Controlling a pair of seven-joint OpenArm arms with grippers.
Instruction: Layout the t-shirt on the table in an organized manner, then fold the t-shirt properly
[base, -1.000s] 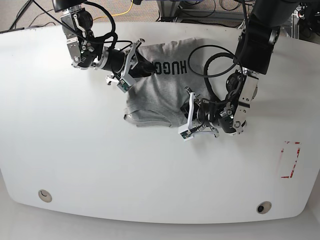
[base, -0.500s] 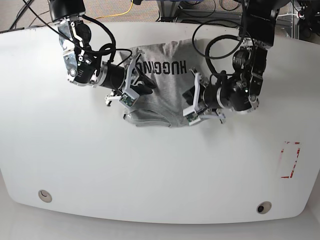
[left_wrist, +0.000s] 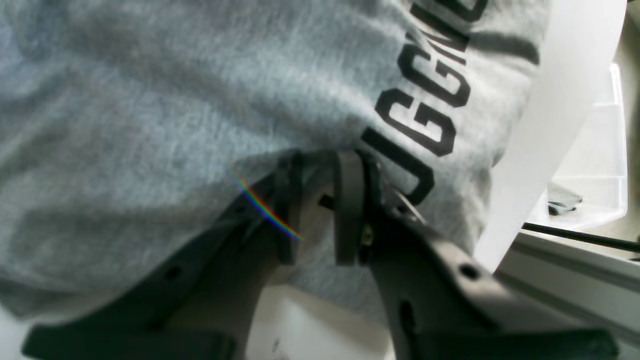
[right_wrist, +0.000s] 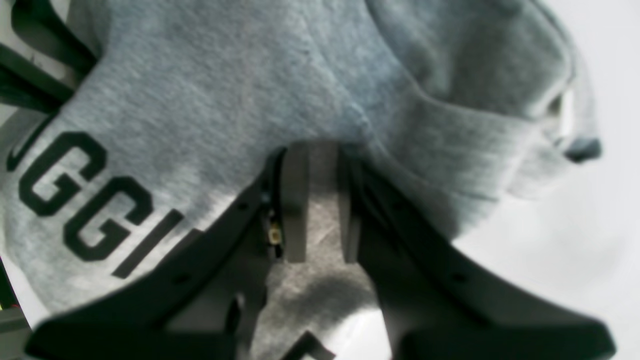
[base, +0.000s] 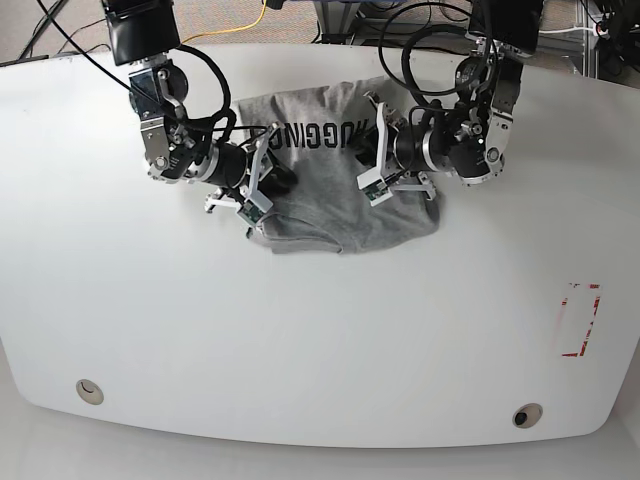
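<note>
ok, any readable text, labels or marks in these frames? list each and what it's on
"HUGGING", dark block capitals, seen upside down in the base view and partly covered: on the light heather-grey cotton t-shirt.
"GGI" and "JGG" fragments of the same print: wrist views.
Red tape rectangle on the glossy white table: no lettering.
Small boards on the gripper mounts: too small to read.

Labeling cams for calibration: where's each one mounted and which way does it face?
Base: high above, looking down on the table, the t-shirt and both arms.
Left wrist: behind the left gripper, facing along its fingers, which hover open over grey cloth beside the lettering.
Right wrist: behind the right gripper, facing along its fingers, which hover open over the t-shirt.
Shared: all three show the t-shirt and its dark print.
</note>
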